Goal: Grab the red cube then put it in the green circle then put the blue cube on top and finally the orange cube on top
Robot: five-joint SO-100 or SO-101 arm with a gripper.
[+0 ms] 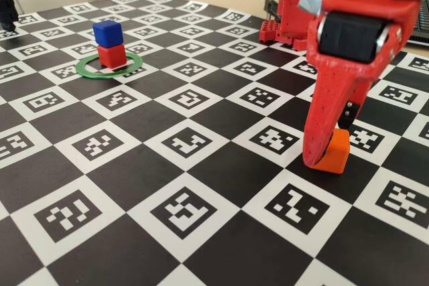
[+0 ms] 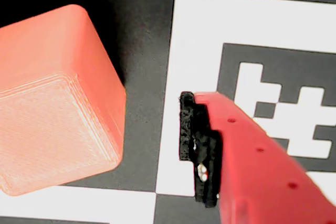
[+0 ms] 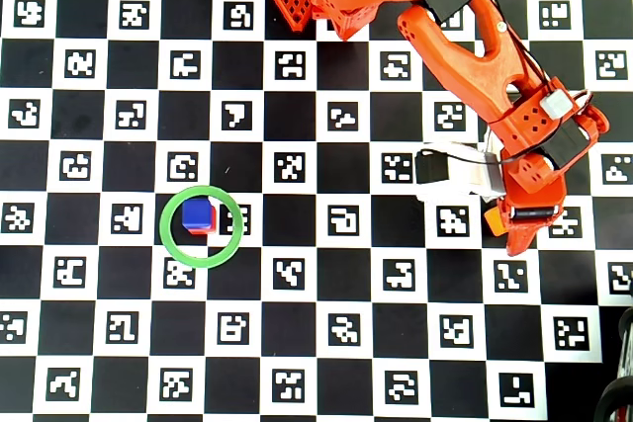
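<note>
The blue cube (image 1: 107, 33) sits on top of the red cube (image 1: 111, 55) inside the green circle (image 1: 87, 72) at the board's far left; the stack also shows in the overhead view (image 3: 198, 213). The orange cube (image 1: 333, 153) rests on the board at the right. My red gripper (image 1: 330, 140) is lowered around it and open. In the wrist view, the black pad of one finger (image 2: 188, 129) stands apart from the orange cube (image 2: 58, 98), with a strip of board between them. The other finger is out of that view. From overhead, the gripper (image 3: 514, 222) covers most of the orange cube (image 3: 492, 221).
The checkered marker board (image 1: 188, 145) covers the table. The arm's red base (image 1: 288, 11) stands at the back right. A dark object (image 1: 7, 8) sits at the far left edge. Another dark object (image 3: 618, 397) is at the overhead view's bottom right corner.
</note>
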